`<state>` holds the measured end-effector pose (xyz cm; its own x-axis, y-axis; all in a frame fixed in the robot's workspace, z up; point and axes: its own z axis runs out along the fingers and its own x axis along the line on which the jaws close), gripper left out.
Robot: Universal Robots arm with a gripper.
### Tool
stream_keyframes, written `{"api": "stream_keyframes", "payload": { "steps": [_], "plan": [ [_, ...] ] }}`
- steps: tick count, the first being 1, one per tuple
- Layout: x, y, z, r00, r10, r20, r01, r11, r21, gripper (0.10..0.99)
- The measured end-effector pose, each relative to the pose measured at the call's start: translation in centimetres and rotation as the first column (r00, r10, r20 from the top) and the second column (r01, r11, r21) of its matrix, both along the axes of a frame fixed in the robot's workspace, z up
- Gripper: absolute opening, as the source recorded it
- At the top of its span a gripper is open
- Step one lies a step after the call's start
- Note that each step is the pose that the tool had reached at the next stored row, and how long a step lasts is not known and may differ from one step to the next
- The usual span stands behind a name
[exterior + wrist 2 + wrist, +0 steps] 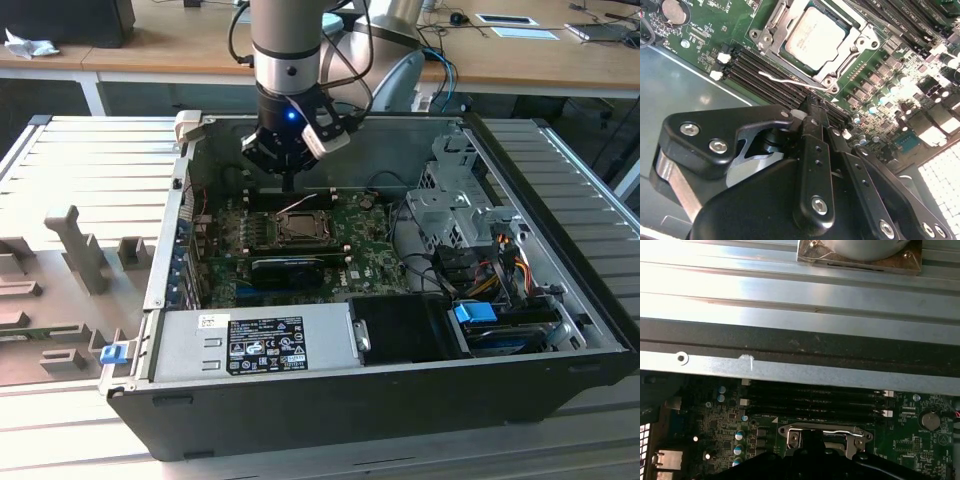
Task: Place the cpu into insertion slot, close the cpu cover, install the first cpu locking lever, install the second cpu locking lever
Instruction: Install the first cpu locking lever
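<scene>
Black gripper (288, 184), fingers pressed together, above green motherboard (362, 246).
Pale silver-beige square cpu (815, 37) sits framed by silvery metal cpu cover (773, 26).

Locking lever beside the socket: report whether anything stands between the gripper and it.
Nothing visible does. In the second wrist view the gripper hangs above the black memory slots, close to the thin wire locking lever that lies beside the cpu cover. No object shows in the gap between them.
</scene>
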<state>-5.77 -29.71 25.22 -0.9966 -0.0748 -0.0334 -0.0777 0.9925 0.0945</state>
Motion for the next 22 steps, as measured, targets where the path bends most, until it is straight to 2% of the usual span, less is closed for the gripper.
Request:
{"api": "stream_keyframes", "payload": {
  "steps": [2, 4, 5, 22],
  "plan": [
    [0.07, 0.00, -0.01, 1.0000, 0.000, 0.0000, 0.000, 1.0000, 0.005, 0.106],
    [0.19, -0.09, -0.11, 1.0000, 0.000, 0.0000, 0.000, 0.9994, 0.034, 0.106],
    [0.21, -0.11, -0.21, 1.0000, 0.000, 0.0002, 0.000, 0.9993, 0.036, 0.106],
    [0.32, -0.20, -0.71, 1.0000, 0.000, 0.0000, 0.000, 0.9993, 0.036, 0.106]
  ]
}}
